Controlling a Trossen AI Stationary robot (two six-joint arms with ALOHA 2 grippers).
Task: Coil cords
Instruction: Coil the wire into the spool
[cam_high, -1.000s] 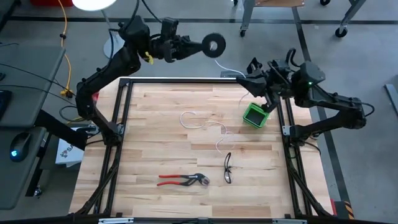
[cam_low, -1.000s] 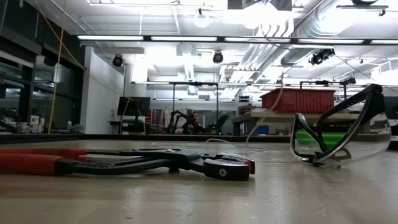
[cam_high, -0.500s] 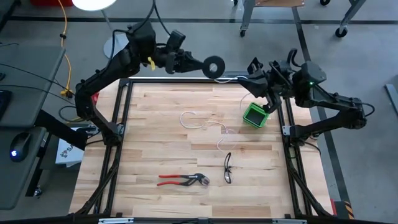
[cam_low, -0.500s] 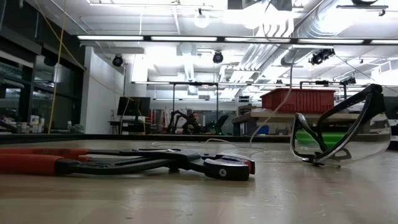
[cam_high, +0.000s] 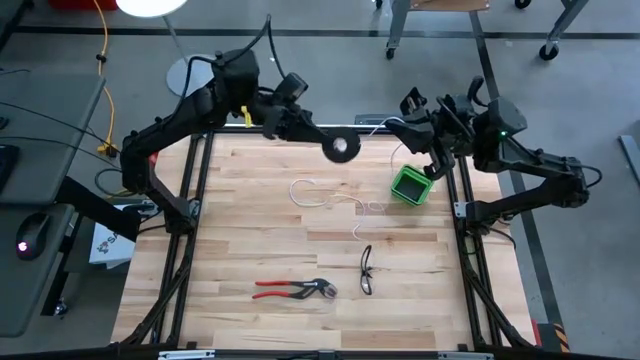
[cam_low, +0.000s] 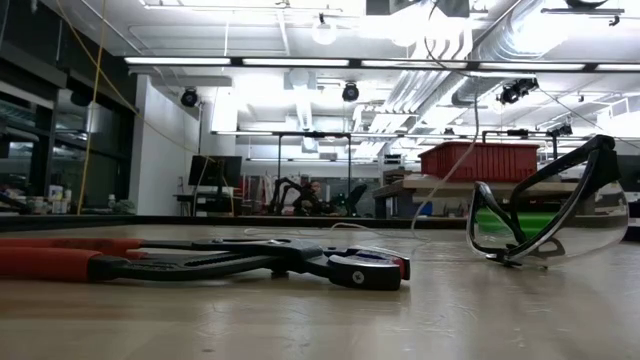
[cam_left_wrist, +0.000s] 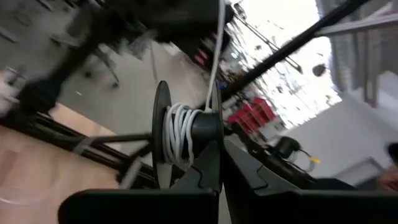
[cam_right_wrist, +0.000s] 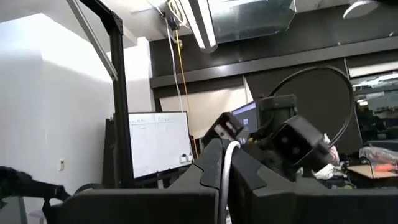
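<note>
Showing wound cord on spool

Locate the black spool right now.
In the high view, the spool is held by the left gripper above the table's far edge, left of the green box.

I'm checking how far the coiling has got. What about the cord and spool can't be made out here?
- High view: spool too small to show any wraps.
- Left wrist view: spool shows wraps, but its far side is hidden.
- Right wrist view: the right gripper hides where the cord runs on.
- Low view: cord cut off at the top edge.
</note>
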